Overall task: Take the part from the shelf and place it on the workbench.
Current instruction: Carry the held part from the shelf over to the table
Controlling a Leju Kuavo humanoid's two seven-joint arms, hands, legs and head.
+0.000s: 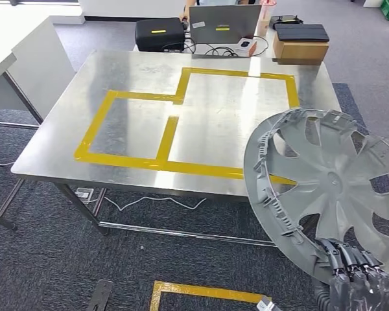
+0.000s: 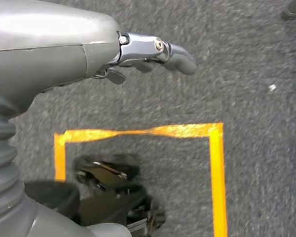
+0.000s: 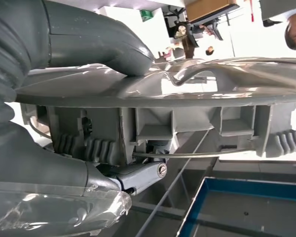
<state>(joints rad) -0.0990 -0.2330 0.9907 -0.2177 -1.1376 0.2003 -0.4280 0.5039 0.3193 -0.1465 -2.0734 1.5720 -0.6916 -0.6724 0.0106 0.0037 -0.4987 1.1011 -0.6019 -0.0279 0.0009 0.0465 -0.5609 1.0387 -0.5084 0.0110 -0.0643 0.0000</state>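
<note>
the workbench [image 1: 133, 71] lies bare across its yellow tape outlines [image 1: 133, 155]; a laptop [image 1: 225, 24], black case [image 1: 159, 34] and boxes [image 1: 300, 46] crowd the far edge.

Yellow tape [image 1: 133, 123] marks joined rectangles on the metal surface. Beyond its far edge sit a black case [image 1: 159, 34], an open grey laptop [image 1: 224, 23], a small white box [image 1: 245, 46] among black cables [image 1: 207, 48], and a cardboard box [image 1: 300, 49] under a dark flat pad [image 1: 301, 32]. Grey carpet [image 1: 45, 259] carries more yellow tape [image 1: 202, 291], and a white cable [image 1: 148, 202] lies under the table.
</note>
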